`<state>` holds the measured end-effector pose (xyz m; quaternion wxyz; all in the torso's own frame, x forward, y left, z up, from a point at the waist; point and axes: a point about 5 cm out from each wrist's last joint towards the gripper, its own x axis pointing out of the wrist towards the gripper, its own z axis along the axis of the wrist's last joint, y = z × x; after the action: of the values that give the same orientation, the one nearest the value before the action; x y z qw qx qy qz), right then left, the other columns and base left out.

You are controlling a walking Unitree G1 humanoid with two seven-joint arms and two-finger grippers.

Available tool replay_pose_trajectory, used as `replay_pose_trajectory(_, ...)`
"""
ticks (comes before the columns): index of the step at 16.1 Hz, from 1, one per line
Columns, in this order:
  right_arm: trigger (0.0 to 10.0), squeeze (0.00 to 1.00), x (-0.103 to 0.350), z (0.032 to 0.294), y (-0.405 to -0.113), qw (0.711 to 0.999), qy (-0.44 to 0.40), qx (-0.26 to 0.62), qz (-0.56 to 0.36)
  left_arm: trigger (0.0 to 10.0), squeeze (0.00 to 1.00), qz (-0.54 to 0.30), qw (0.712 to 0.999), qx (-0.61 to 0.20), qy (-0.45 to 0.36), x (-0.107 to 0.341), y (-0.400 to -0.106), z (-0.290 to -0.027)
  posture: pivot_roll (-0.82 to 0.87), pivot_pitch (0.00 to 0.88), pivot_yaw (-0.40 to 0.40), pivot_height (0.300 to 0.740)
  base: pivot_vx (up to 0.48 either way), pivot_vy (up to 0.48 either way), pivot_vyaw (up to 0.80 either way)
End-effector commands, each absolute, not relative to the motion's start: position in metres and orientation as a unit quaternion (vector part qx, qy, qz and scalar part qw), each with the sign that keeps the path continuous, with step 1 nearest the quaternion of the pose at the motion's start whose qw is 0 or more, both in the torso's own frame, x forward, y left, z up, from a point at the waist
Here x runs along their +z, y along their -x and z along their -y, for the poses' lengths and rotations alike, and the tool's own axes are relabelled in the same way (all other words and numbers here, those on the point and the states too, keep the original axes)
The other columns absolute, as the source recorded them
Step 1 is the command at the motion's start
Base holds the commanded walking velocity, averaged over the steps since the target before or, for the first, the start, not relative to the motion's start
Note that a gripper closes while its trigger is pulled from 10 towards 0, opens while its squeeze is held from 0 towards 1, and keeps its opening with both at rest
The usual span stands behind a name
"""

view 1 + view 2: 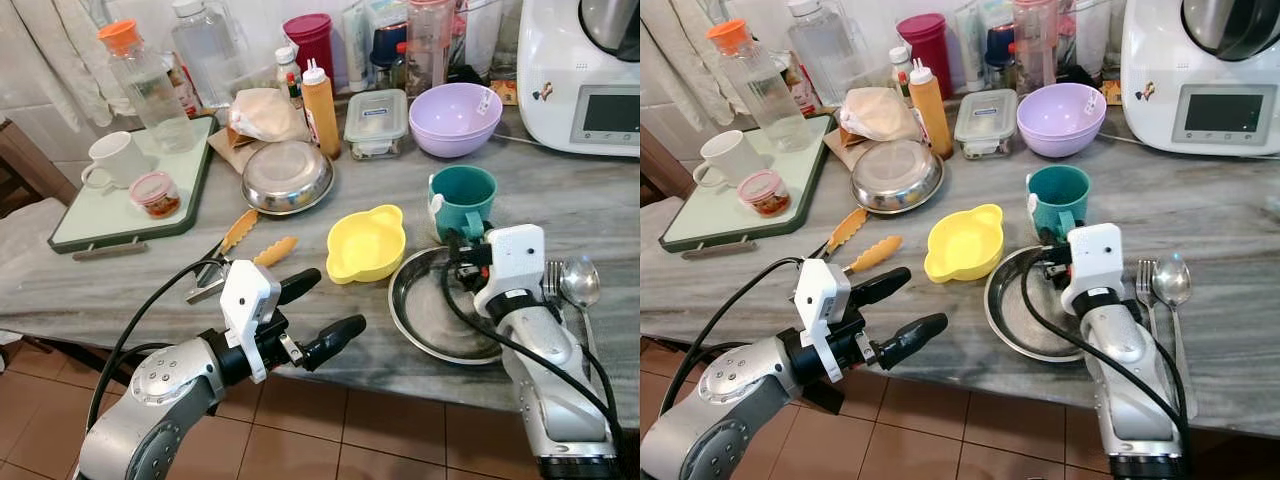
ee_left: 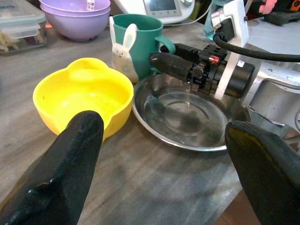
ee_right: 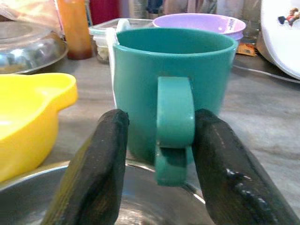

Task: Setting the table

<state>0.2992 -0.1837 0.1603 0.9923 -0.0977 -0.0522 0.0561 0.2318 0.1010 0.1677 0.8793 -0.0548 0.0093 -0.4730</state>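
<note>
A teal mug (image 1: pixel 462 195) stands upright on the grey counter, just behind a shallow steel plate (image 1: pixel 432 322). My right gripper (image 3: pixel 161 117) reaches over the plate. It is open, one black finger on each side of the mug's handle (image 3: pixel 175 122). A yellow two-handled bowl (image 1: pixel 365 243) sits to the left of the plate. A fork and spoon (image 1: pixel 572 284) lie to the plate's right. My left gripper (image 1: pixel 332 303) hovers open at the counter's front edge, holding nothing and pointing toward the yellow bowl (image 2: pixel 84 96) and the plate (image 2: pixel 187 115).
Orange-tipped tongs (image 1: pixel 238 240) lie left of the yellow bowl. Behind are an upturned steel bowl (image 1: pixel 287 177), a sauce bottle (image 1: pixel 320 108), a lidded container (image 1: pixel 375 122) and a purple bowl (image 1: pixel 455 118). A green tray (image 1: pixel 110 215) holds a white cup. A white appliance (image 1: pixel 580 75) stands far right.
</note>
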Motion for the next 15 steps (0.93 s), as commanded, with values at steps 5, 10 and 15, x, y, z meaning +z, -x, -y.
replay_pose_trajectory(5, 10.0, 1.00, 0.174, 0.178, -0.295, 0.988, 0.108, 0.063, 0.086, 10.0, 0.00, -0.015, 0.882, -0.468, 0.051, 0.165, -0.233, -0.106, -0.31, 0.130, 0.215, 0.740, 0.000, 0.000, 0.00)
replay_pose_trajectory(10, 10.0, 1.00, 0.178, 0.171, -0.286, 0.985, 0.125, 0.047, 0.112, 10.0, 0.00, -0.016, 0.883, -0.466, 0.053, 0.162, -0.234, -0.107, -0.31, 0.122, 0.213, 0.740, 0.000, 0.000, 0.00)
replay_pose_trajectory(15, 10.0, 1.00, 0.191, 0.159, -0.270, 0.976, 0.137, 0.069, 0.155, 10.0, 0.00, -0.013, 0.894, -0.442, 0.065, 0.154, -0.240, -0.110, -0.32, 0.120, 0.210, 0.740, 0.000, 0.000, 0.00)
